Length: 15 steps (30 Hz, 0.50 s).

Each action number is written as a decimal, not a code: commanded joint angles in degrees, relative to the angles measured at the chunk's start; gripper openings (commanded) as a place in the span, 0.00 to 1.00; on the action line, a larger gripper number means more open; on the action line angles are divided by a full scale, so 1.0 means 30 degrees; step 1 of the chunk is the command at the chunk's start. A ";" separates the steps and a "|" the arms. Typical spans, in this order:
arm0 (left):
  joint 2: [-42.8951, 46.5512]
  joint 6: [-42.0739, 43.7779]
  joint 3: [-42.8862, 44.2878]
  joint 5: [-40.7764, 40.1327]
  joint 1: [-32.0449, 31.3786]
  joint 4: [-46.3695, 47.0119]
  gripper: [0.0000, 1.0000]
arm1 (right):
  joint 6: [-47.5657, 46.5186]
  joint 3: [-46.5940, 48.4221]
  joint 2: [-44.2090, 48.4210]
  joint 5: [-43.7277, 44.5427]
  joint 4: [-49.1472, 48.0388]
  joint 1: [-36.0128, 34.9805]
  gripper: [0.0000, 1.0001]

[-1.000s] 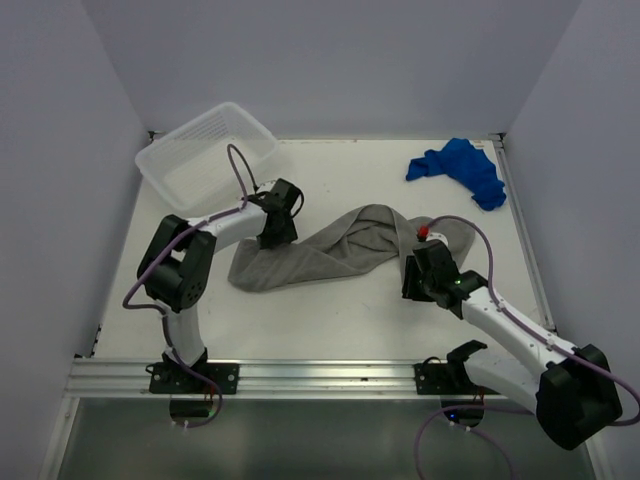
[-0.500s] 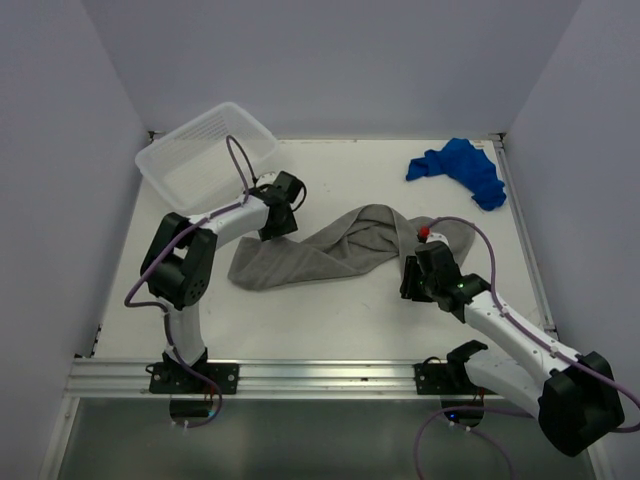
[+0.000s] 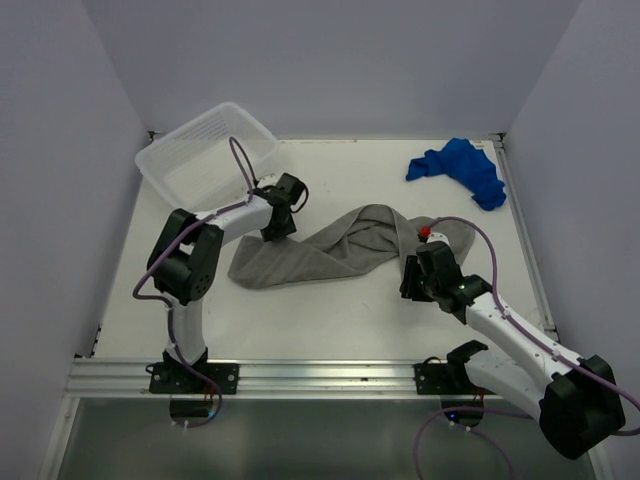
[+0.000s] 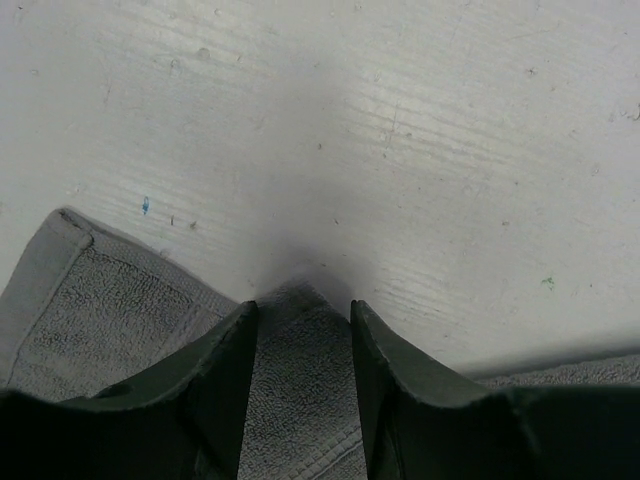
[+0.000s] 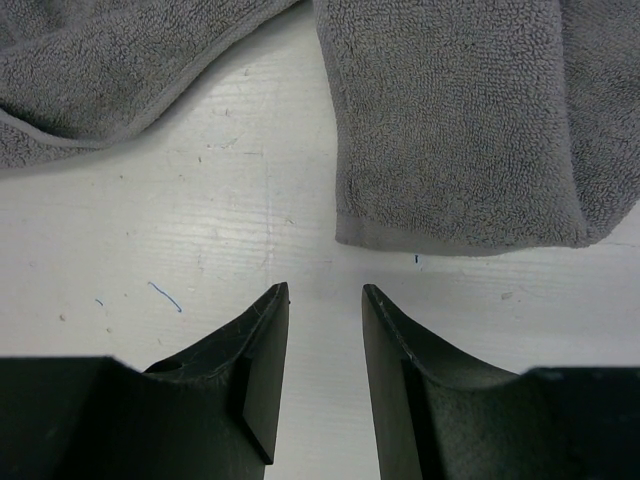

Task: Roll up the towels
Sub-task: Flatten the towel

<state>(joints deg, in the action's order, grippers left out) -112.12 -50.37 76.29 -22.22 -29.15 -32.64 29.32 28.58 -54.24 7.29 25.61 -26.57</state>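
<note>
White worktop with a grey towel lying in a loose band across mid-frame. Ribbed basket at upper left; blue towel crumpled at upper right. Left pincer straddles a raised peak at the grey towel's edge; whether it clamps the cloth cannot be told. Right pincer, released, hangs over bare worktop just below the grey towel's hemmed end.
</note>
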 commanded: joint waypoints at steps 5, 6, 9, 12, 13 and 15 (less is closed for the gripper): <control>-0.0801 -0.0466 0.0994 -0.1119 -0.0040 -0.0543 0.39 | -0.0165 -0.0121 0.0091 -0.0291 -0.0683 0.0067 0.39; -0.0831 -0.0466 0.0995 -0.1207 -0.0040 -0.0748 0.36 | -0.0164 -0.0122 0.0062 -0.0291 -0.0684 0.0067 0.39; -0.0861 -0.0524 0.0937 -0.1207 -0.0040 -0.1012 0.33 | -0.0164 -0.0122 0.0062 -0.0408 -0.0742 0.0067 0.39; -0.0598 -0.0525 0.0878 -0.1265 -0.0040 -0.1101 0.28 | -0.0164 -0.0151 0.0062 -0.0408 -0.0713 0.0067 0.39; -0.0336 -0.0554 0.0878 -0.1295 -0.0040 -0.1130 0.28 | -0.0193 -0.0151 0.0062 -0.0437 -0.0713 0.0067 0.39; -0.0100 -0.0525 0.0878 -0.1296 -0.0040 -0.1131 0.27 | -0.0194 -0.0122 0.0062 -0.0408 -0.0713 0.0038 0.39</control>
<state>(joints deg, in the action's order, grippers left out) -113.58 -50.46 77.69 -24.32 -29.17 -34.44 29.32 28.58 -54.24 6.42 25.21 -26.57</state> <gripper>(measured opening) 0.277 0.389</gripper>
